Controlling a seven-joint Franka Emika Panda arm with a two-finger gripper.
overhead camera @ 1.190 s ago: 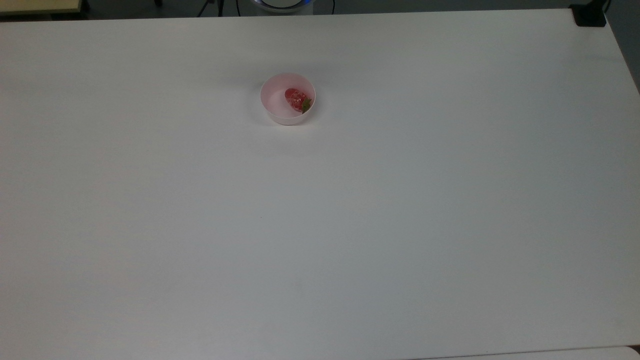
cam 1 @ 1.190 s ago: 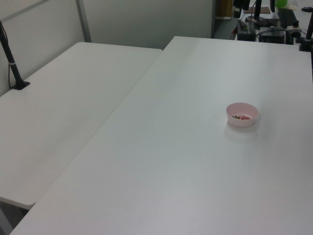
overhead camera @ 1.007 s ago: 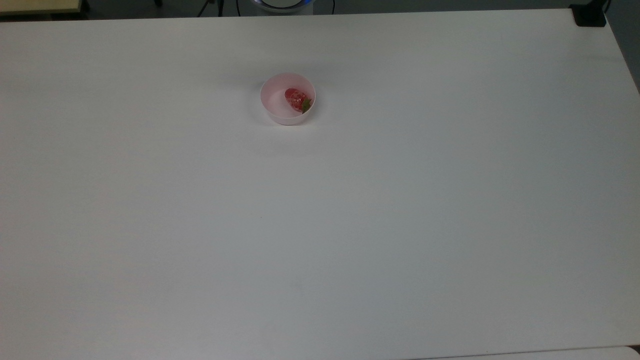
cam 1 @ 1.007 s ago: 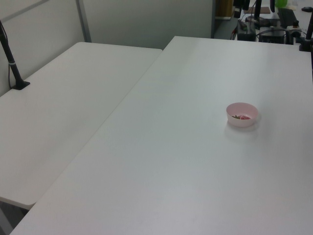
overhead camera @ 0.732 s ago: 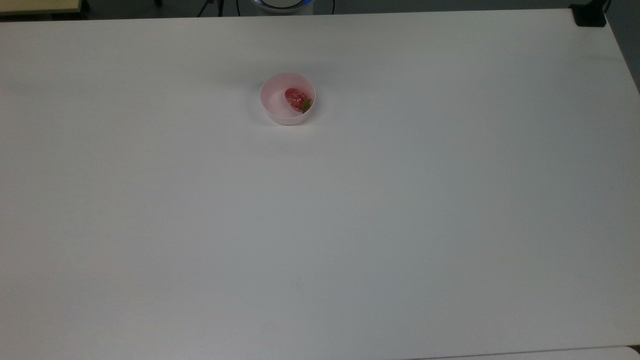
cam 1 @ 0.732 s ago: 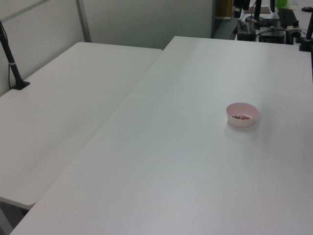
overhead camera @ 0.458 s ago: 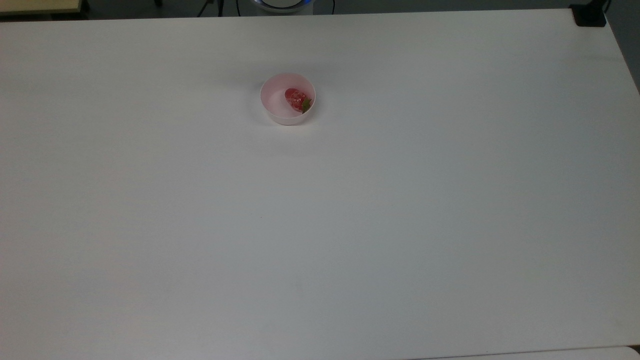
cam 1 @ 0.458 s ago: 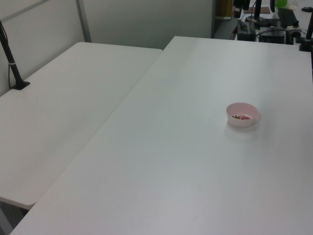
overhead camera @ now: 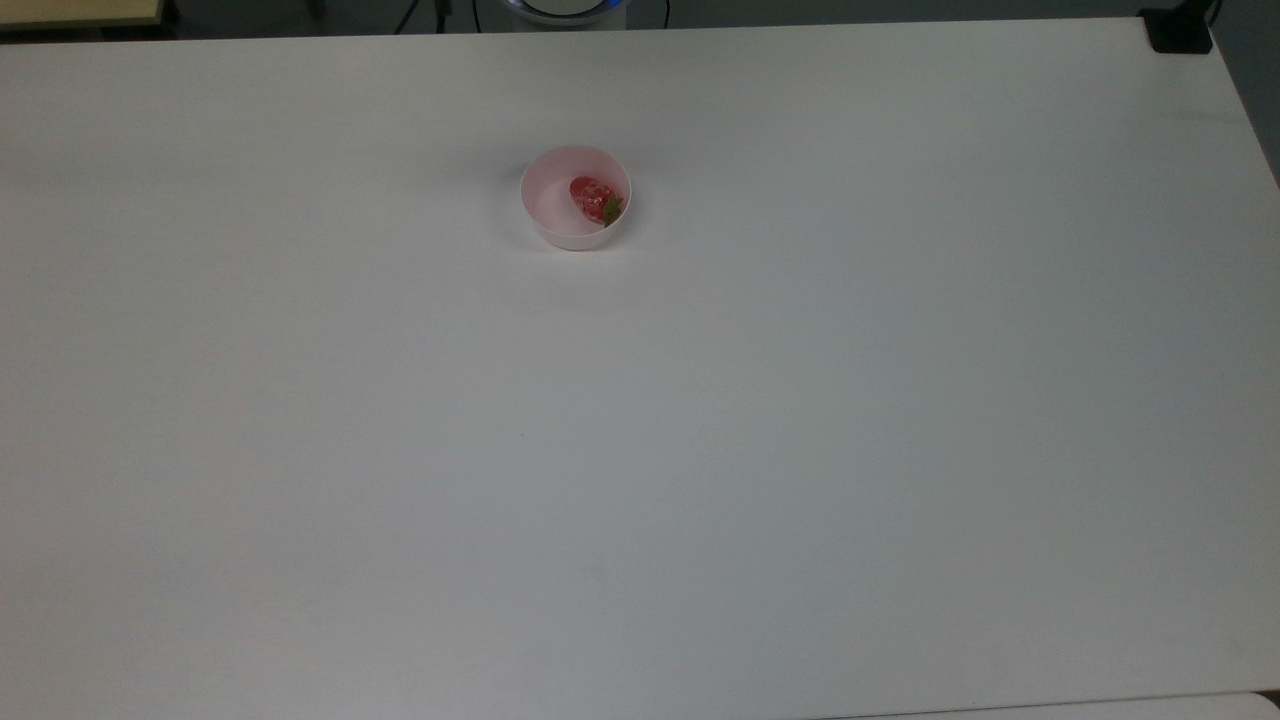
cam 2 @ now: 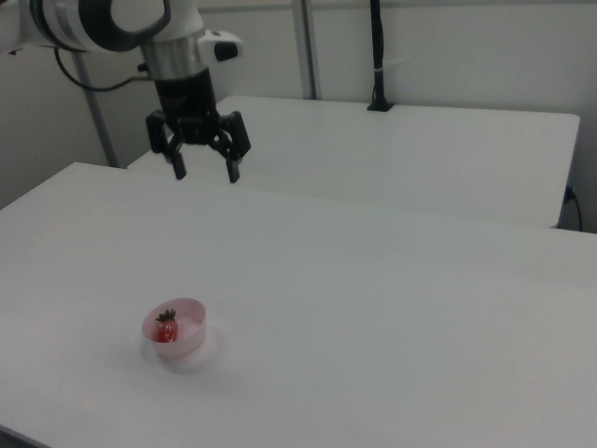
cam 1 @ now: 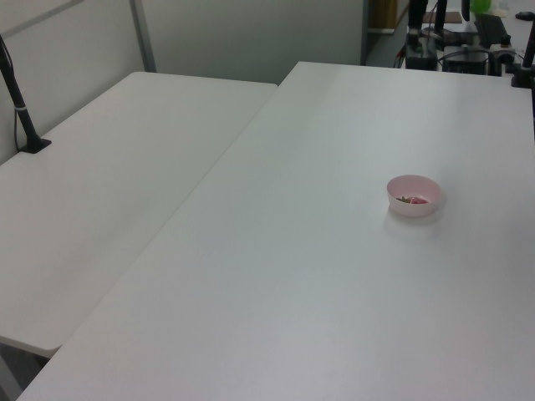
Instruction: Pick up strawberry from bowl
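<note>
A small pale pink bowl (overhead camera: pixel 552 222) (cam 1: pixel 414 205) (cam 2: pixel 189 338) stands on the white table. Inside it lies a red strawberry (overhead camera: pixel 591 198) (cam 1: pixel 415 200) (cam 2: pixel 167 329) with a green cap, against the bowl's right wall in the top view. In the right view my gripper (cam 2: pixel 205 174) hangs high above the table, well above and behind the bowl, its two dark fingers spread open with nothing between them.
The bowl's table (overhead camera: pixel 700 450) is wide and white. A second white table (cam 1: pixel 100 209) adjoins it on the left view's left, with a black pole clamped to it (cam 1: pixel 21 109). A black clamp (overhead camera: pixel 1180 35) sits at the top view's upper right corner.
</note>
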